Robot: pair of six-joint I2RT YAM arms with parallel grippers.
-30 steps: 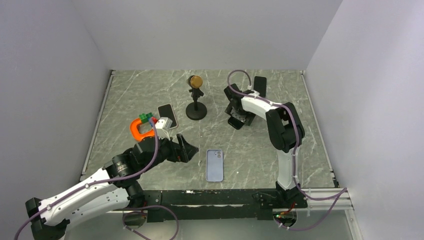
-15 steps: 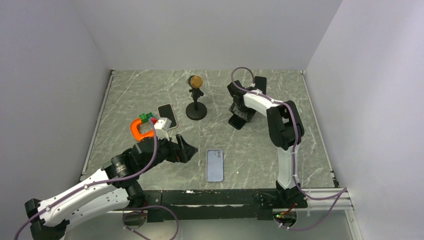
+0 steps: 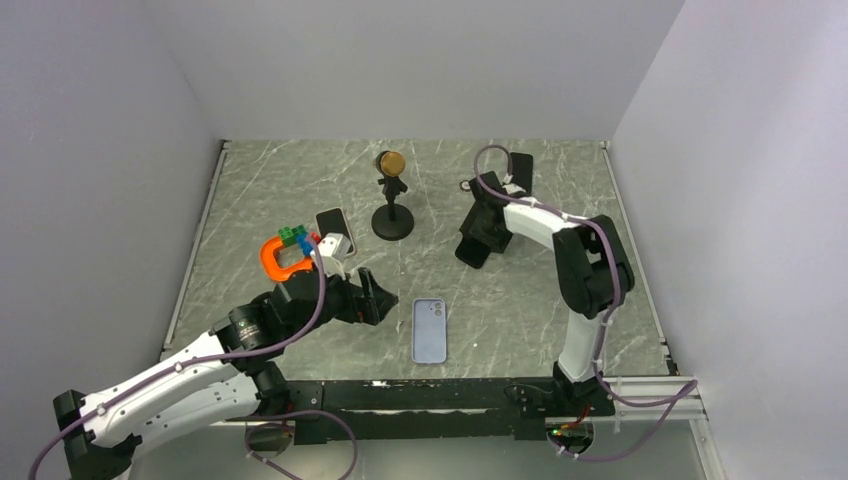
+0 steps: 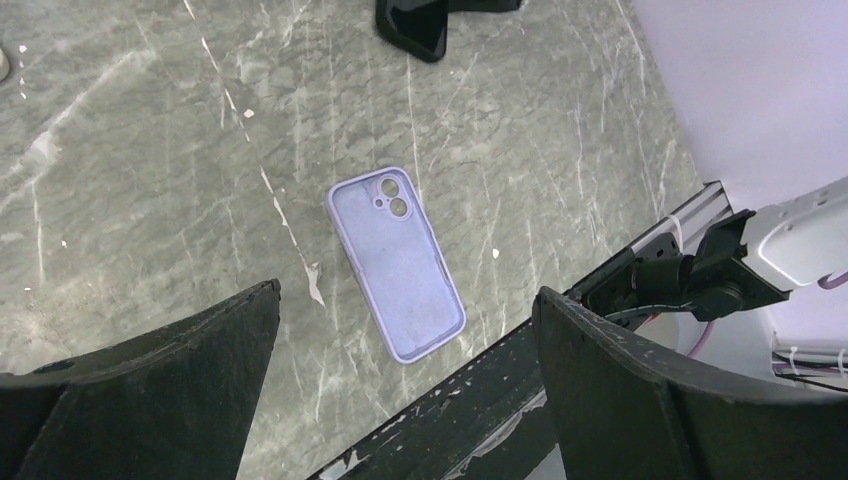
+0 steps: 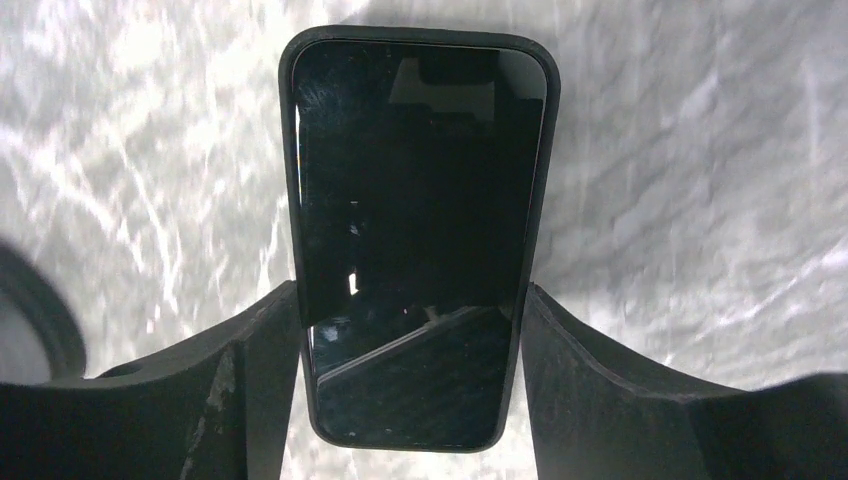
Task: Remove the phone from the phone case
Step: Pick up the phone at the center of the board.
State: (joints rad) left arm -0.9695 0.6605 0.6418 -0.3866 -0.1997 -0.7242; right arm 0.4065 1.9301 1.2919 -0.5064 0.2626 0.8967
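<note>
- Top view: your right gripper (image 3: 478, 238) is over the far middle of the table (image 3: 560, 200), clamped on the black cased phone (image 3: 472, 250), just right of the microphone stand (image 3: 390, 205).
- Your left gripper (image 3: 368, 298) is toward the near edge with its jaws apart, holding nothing. The lavender case (image 3: 429, 330) lies flat just to its right.
- An orange clamp (image 3: 278, 260), coloured bricks (image 3: 293, 235) and a second phone (image 3: 330, 220) lie beyond the left arm.
- Left wrist view: the fingers (image 4: 150, 380) are spread wide. The lavender case lies between them, touching neither, and you can tell it holds no phone.
- Right wrist view: the screen faces the camera with the dark case rim around it. The fingers (image 5: 250, 370) press its long sides near the closer end.
</note>
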